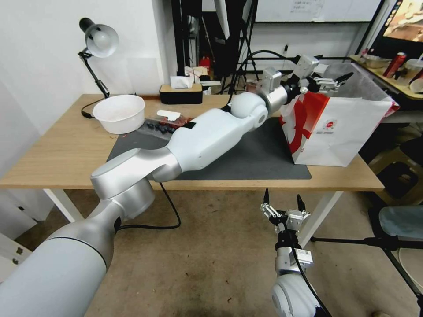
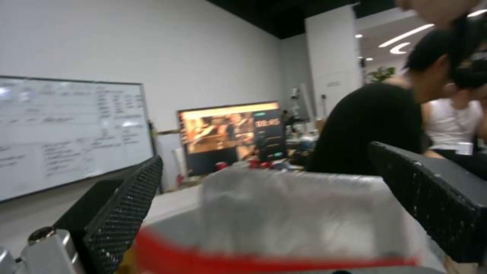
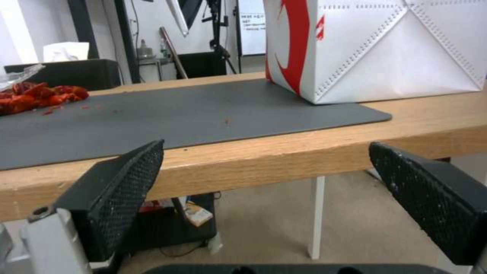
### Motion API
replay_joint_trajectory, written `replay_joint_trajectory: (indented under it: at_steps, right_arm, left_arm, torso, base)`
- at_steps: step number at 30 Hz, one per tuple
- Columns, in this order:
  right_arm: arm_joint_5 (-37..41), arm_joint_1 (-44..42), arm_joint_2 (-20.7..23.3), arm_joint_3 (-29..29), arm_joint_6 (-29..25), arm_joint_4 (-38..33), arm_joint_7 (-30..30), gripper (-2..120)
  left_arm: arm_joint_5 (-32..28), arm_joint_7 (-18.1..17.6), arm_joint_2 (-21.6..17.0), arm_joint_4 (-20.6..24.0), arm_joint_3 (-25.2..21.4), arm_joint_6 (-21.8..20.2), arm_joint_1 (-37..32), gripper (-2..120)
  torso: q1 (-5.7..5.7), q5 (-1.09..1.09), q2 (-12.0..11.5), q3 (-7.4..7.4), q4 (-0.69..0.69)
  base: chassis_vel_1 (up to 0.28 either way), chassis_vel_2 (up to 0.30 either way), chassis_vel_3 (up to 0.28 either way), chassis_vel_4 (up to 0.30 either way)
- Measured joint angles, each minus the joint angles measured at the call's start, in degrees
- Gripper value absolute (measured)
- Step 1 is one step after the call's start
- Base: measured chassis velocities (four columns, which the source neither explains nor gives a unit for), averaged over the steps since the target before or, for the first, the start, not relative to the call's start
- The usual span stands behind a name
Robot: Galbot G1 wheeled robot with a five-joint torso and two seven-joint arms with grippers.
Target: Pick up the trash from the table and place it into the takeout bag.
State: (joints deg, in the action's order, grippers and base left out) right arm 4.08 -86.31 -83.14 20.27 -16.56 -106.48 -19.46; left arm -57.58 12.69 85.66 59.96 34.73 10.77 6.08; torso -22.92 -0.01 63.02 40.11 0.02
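The left pincer (image 1: 335, 81) hangs wide open and empty over the open top of the one bag (image 1: 339, 127), its two black fingers (image 2: 121, 217) ribbed like a grid. The bag is white paper with red sides and a small red logo, standing on the right end of the grey mat (image 1: 260, 158) on the wooden desk (image 1: 57, 154). The right pincer (image 1: 284, 207) waits below the desk's front edge, also wide open.

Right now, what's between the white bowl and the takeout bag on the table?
The left arm stretches over the dark mat between the white bowl and the takeout bag; red scraps lie beside the bowl. Head view shows it.
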Motion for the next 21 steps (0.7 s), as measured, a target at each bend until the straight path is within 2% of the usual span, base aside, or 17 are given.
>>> replay_joint_trajectory:
  at_steps: [6, 19, 21]
  right_arm:
    - [-0.1, -0.3, 0.1, 0.2, 0.2, -0.3, 0.0, 100]
    - [-0.2, -0.3, 0.2, 0.1, 0.8, -0.5, -0.1, 100]
    - [-0.3, -0.3, 0.2, 0.0, 0.9, -0.5, -0.1, 100]
  left_arm:
    - [-0.3, -1.0, -6.1, 3.1, -2.5, -0.6, -3.3, 100]
    - [-0.1, -3.0, -14.8, 8.5, -7.1, -1.6, -9.6, 100]
    - [0.0, -3.6, -17.4, 10.4, -8.8, -1.9, -11.9, 100]
  torso:
    - [0.0, 0.0, 0.0, 0.0, -0.02]
    - [0.0, 0.0, 0.0, 0.0, -0.03]
    - [0.0, 0.0, 0.0, 0.0, -0.03]
  base:
    - [0.0, 0.0, 0.0, 0.0]
    - [0.0, 0.0, 0.0, 0.0]
    - [0.0, 0.0, 0.0, 0.0]
